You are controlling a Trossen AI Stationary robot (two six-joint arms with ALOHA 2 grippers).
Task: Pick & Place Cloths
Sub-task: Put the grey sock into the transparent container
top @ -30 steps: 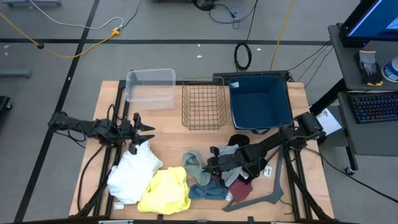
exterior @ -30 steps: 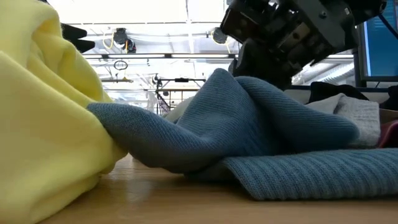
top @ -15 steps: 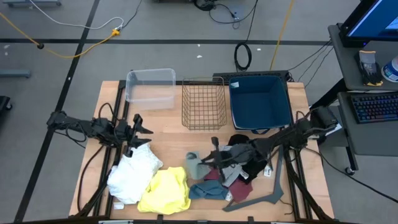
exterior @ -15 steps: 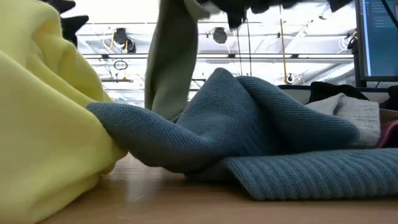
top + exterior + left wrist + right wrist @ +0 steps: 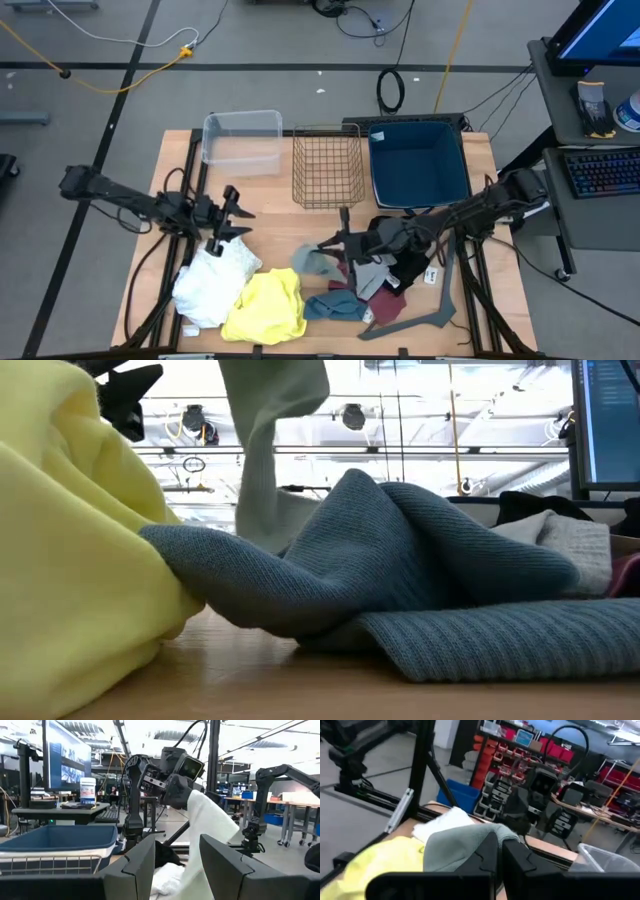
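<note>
**Stock on your table: right arm holding grey-green cloth**

- Table (image 5: 270, 205): your work surface.
- Blue bin (image 5: 418, 165): at 1 o'clock, beside the wire basket (image 5: 327, 165) at 12; clear tub (image 5: 243, 140) at 11.
- White cloth (image 5: 213, 280): at 8 o'clock, touching the yellow cloth (image 5: 268, 308) at 7.
- Cloth pile (image 5: 385, 270): black, grey, maroon and blue (image 5: 420, 590) pieces, around 5 o'clock.
- Hanger (image 5: 420, 318): dark, at 5 o'clock, beside the pile.
- Grey-green cloth (image 5: 315, 260): lifted near centre, hanging free, its lower end by the blue piece.
- Right gripper (image 5: 340, 243): your fingers are clamped on the grey-green cloth.
- Left gripper (image 5: 238, 215): at 9 o'clock above the white cloth, fingers spread apart, holding nothing.
</note>
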